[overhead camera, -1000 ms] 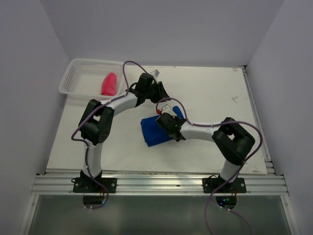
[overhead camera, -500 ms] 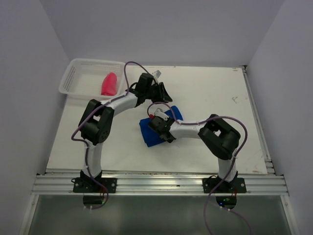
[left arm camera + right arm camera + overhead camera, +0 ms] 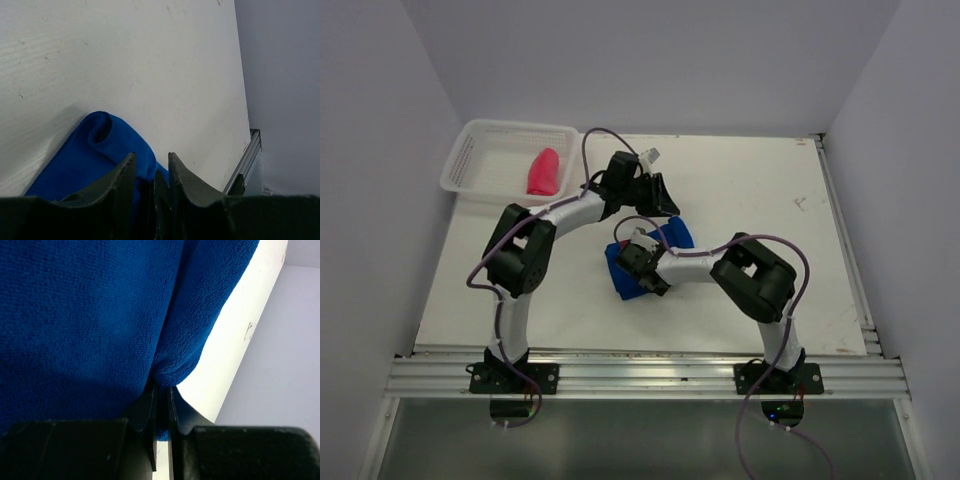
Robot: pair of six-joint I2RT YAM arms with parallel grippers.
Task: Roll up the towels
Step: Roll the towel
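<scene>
A blue towel [image 3: 650,255] lies mid-table, its far edge curled into a loose roll [image 3: 105,131]. My right gripper [image 3: 634,262] is low on the towel's left part, and in the right wrist view its jaws [image 3: 161,390] are pinched shut on a fold of the blue towel [image 3: 85,315]. My left gripper [image 3: 665,203] hovers just beyond the towel's far end. Its fingers [image 3: 150,162] stand a narrow gap apart with nothing between them, the towel showing below. A rolled pink towel [image 3: 543,172] lies in the white basket [image 3: 470,150].
The white basket sits at the table's back left corner. The table's right edge has a metal rail [image 3: 845,240]. Grey walls enclose the back and both sides. Both arms' cables loop over the middle of the table.
My right gripper has stayed pinched on the same spot of the blue towel, its arm shifting left. My left gripper has moved slightly right and nearer the towel's far end.
</scene>
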